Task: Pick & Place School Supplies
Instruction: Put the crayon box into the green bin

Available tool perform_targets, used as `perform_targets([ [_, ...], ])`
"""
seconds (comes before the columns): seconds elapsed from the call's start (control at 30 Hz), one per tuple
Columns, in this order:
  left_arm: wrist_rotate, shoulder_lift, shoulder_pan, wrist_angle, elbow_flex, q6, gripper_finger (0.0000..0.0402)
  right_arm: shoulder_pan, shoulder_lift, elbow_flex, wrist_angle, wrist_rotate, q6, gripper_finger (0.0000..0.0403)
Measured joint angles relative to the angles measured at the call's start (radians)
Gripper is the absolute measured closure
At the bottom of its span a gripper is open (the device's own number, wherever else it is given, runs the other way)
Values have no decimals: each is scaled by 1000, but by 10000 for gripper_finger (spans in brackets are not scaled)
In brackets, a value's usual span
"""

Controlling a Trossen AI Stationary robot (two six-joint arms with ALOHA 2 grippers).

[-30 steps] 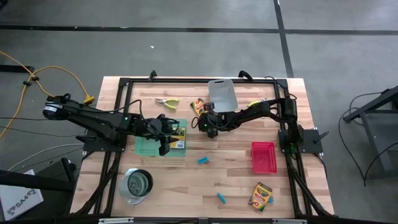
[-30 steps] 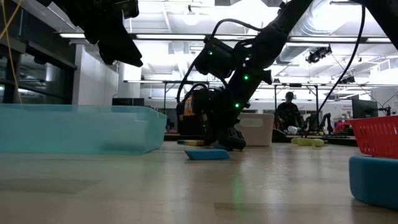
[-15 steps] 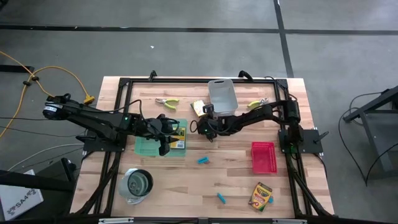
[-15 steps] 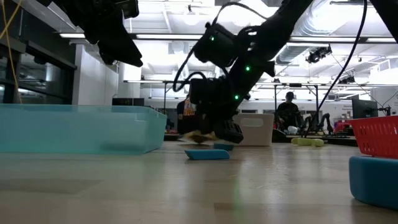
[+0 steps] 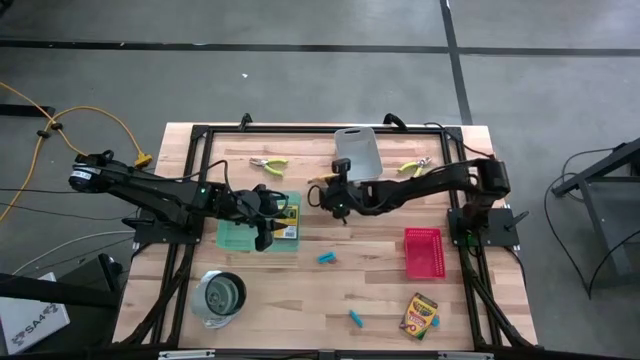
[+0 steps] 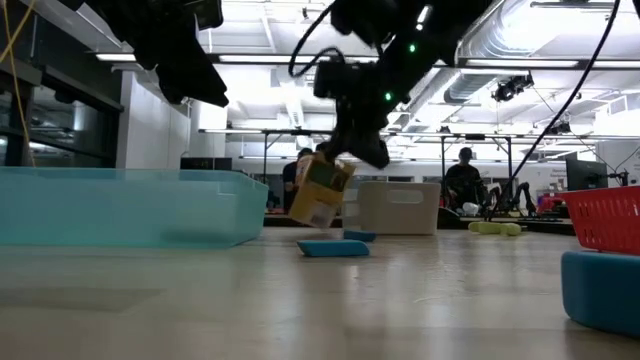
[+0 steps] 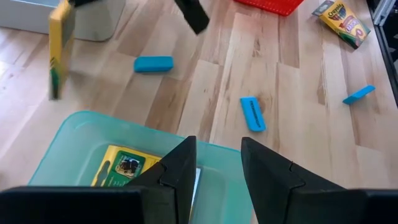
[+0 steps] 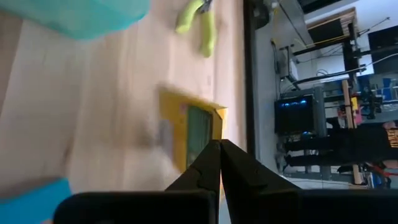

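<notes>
While the right gripper (image 6: 362,150) hangs above the table's middle with its fingers pinched on the top edge of a crayon box (image 6: 319,191), that box dangles tilted, clear of the wood, between the grey bin (image 5: 357,151) and the green tray (image 7: 74,140). Carrying it well calls, I judge, for a slow, level swing toward the tray, since a thin edge grip lets the box pivot or slip if the arm jerks. It should stay high enough to clear the tray's wall, and be lowered flat beside the box (image 7: 122,167) already lying inside before the fingers part. The left gripper (image 7: 214,163) waits over the tray with its fingers a little apart and nothing between them; the path should keep clear of it. Another box (image 5: 419,313) lies near the red basket (image 5: 423,252), blue blocks (image 5: 327,257) are scattered mid-table, and pliers (image 5: 268,164) rest at the far edge.
</notes>
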Motion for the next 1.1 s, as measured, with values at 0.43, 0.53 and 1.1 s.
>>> perform_targets([
  [0.43,-4,0,0,8,0,-3,277,51,-76,29,-115,4,2,400],
  [0.53,-41,0,0,10,0,-2,277,73,-76,56,-138,10,3,400],
  [1.1,-201,0,1,72,0,66,277,229,-76,263,-306,144,12,400],
])
